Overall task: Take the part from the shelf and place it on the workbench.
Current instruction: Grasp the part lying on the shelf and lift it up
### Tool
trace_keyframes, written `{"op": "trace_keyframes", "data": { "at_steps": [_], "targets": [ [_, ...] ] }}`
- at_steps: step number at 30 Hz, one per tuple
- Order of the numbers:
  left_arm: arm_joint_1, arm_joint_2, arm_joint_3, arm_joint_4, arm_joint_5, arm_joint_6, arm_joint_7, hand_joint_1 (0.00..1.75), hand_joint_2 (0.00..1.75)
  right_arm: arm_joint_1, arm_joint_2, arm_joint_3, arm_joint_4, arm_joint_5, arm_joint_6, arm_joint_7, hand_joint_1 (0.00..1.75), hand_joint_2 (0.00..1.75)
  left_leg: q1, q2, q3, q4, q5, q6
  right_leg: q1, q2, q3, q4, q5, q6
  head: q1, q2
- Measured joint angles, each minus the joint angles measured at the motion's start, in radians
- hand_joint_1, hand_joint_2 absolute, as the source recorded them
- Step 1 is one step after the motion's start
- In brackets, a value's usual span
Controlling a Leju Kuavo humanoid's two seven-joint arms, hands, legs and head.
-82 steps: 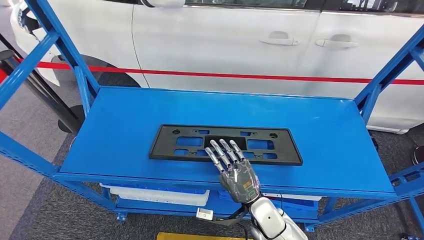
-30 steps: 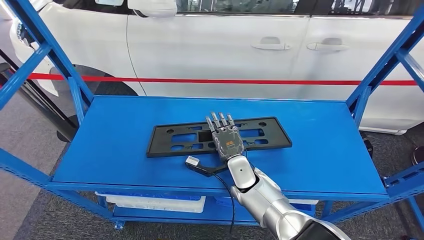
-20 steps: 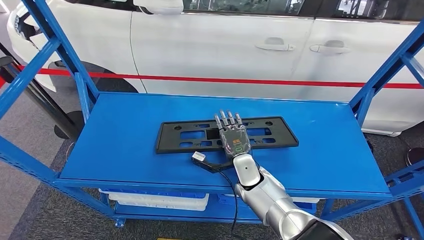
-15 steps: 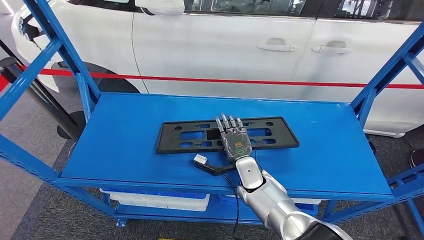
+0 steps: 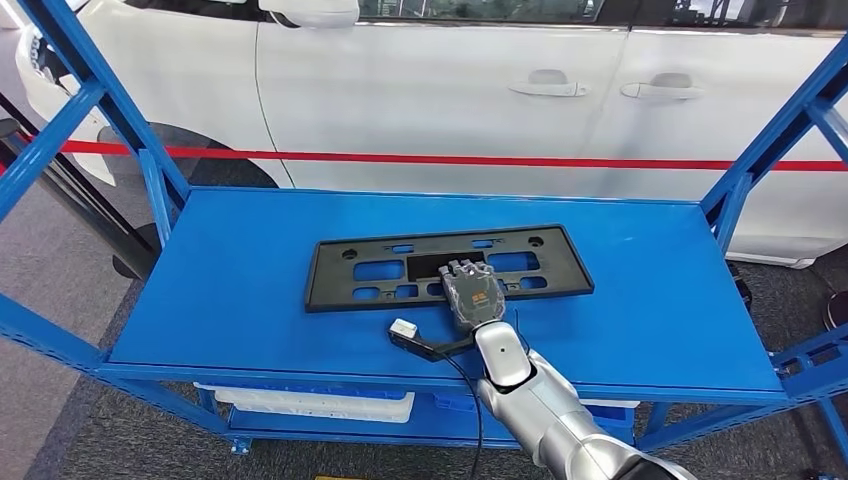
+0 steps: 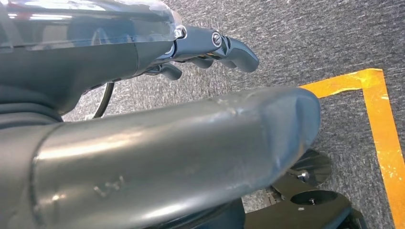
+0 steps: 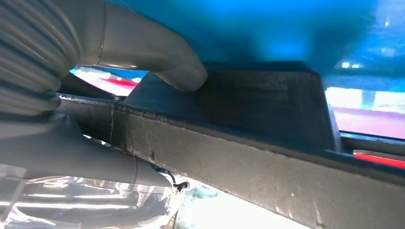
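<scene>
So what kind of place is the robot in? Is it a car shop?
Probably a car workshop or factory floor. A white car is parked right behind a blue metal shelf, and the robot's right hand grips a black plastic car part on it. Yellow tape marks the grey floor.

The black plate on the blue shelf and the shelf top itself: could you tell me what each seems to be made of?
The black plate looks like moulded plastic, matte: uniform black with cut-out slots, and the right wrist view shows a grainy, faintly textured edge. The shelf top looks like painted sheet metal, smooth with a soft sheen, set in blue steel-like framing. The right hand grips the plate's near edge.
</scene>
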Motion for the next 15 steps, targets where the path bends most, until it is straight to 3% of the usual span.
{"op": "trace_keyframes", "data": {
  "at_steps": [8,12,15],
  "targets": [
    [0.0,0.0,0.003,0.0,-0.009,-0.01,-0.006,0.0,0.0,0.027,-0.021,-0.028,-0.076,-0.044,-0.005,-0.027,1.75,1.75,0.0,-0.001,-0.004,0.0,0.0,0.0,-0.001,0.0,-0.003,0.0,0.0,0.0,0.0,0.0],
    [0.0,0.0,0.006,0.0,-0.012,-0.036,-0.045,0.0,0.0,0.016,-0.043,-0.06,-0.17,-0.288,0.027,-0.178,1.75,1.75,0.0,-0.001,-0.006,0.0,0.0,0.0,-0.002,0.0,-0.006,0.0,0.001,0.001,0.0,0.0],
    [-0.001,0.0,0.011,0.0,-0.01,-0.053,-0.088,0.0,1.31,-0.022,-0.057,-0.092,-0.274,-0.583,0.106,-0.326,1.75,1.75,0.0,0.0,-0.007,0.0,0.0,0.0,-0.002,0.0,-0.007,0.0,0.001,0.001,0.0,0.0]
  ]
}}
